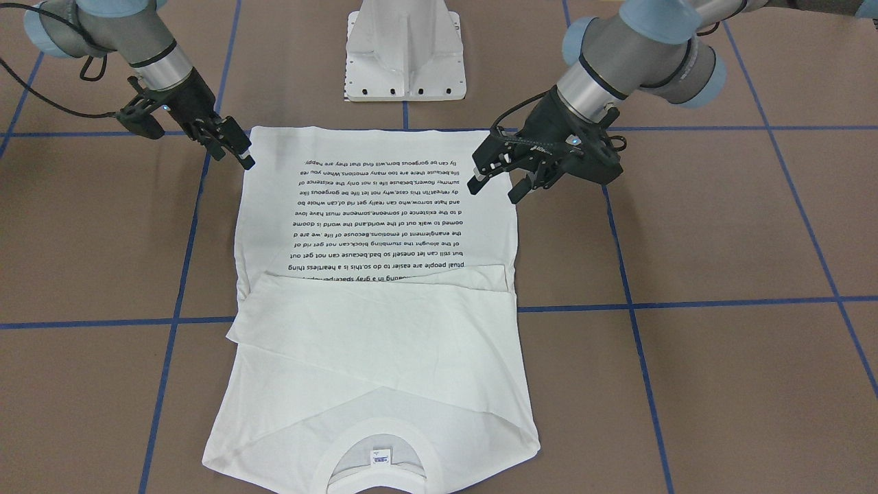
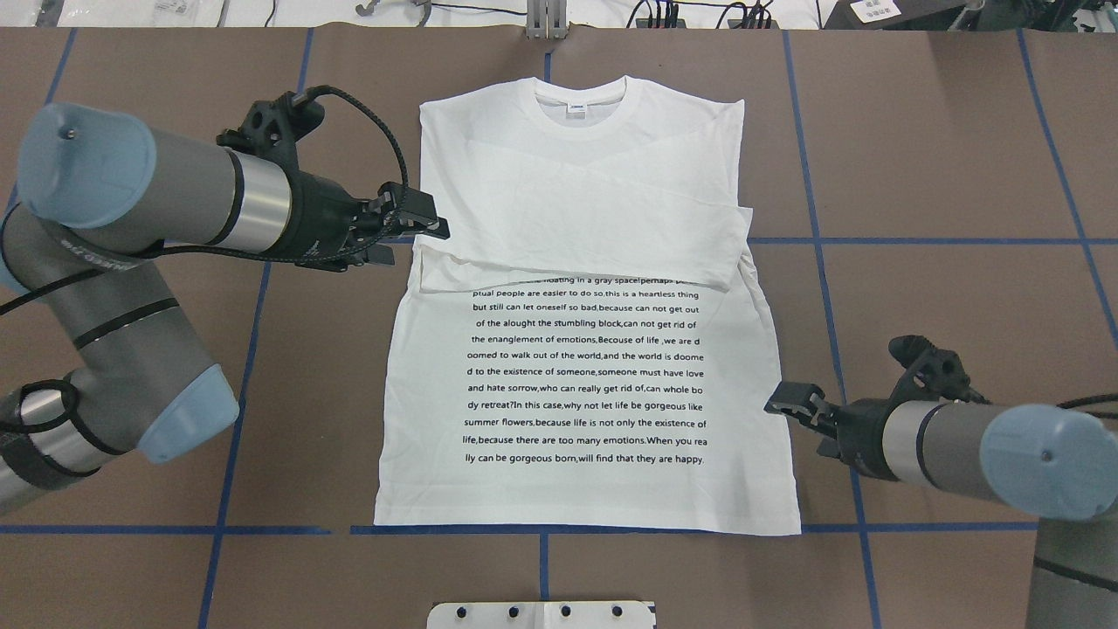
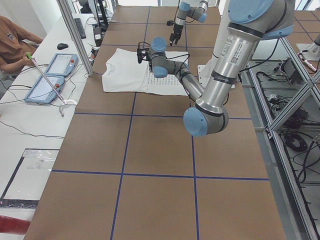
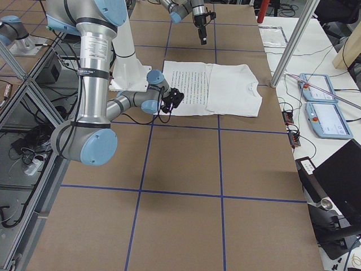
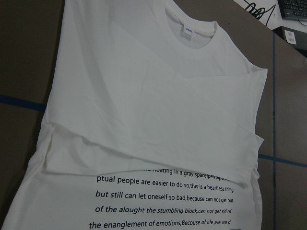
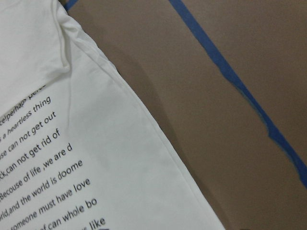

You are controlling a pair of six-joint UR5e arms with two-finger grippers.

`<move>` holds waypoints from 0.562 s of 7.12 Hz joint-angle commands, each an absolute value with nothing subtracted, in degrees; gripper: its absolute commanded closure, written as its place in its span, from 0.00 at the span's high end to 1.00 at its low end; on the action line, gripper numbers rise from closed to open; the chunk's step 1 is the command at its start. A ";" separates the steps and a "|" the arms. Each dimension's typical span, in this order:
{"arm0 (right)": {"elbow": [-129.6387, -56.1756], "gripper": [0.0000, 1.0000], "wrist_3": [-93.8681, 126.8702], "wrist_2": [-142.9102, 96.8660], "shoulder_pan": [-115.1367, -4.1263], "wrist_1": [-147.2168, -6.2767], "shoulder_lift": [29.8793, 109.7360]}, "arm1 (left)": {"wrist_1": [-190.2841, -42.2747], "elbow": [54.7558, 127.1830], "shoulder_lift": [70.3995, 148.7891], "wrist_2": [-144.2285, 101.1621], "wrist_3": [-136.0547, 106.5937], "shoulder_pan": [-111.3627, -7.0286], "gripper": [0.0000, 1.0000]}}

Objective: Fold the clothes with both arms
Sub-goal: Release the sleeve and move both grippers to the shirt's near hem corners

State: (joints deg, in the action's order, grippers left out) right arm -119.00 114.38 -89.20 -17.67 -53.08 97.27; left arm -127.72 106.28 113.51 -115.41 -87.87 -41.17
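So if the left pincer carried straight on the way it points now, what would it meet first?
Most likely the white T-shirt: the left pincer slants down toward its side edge, near the folded sleeves. Nothing else lies between, though its height above the cloth is unclear.

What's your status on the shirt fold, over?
Left pincer open, empty, raised beside T-shirt. Right pincer open, empty, low by opposite side near hem. T-shirt flat, text up, both sleeves folded in. Nothing on it.
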 commanded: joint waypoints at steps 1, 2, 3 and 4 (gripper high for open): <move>-122.53 0.90 126.59 -73.92 -3.59 -61.60 96.95 | -127.61 110.11 109.36 -116.27 -87.98 -41.22 0.85; -121.91 0.87 127.17 -71.91 -1.78 -61.52 97.03 | -127.18 112.48 107.16 -118.72 -88.50 -41.22 0.91; -121.30 0.87 128.74 -71.72 -0.54 -61.61 97.38 | -127.09 112.15 106.27 -118.22 -88.59 -40.87 0.91; -120.85 0.85 129.37 -71.81 -0.01 -61.70 97.38 | -127.09 112.06 106.26 -118.21 -88.68 -40.87 0.92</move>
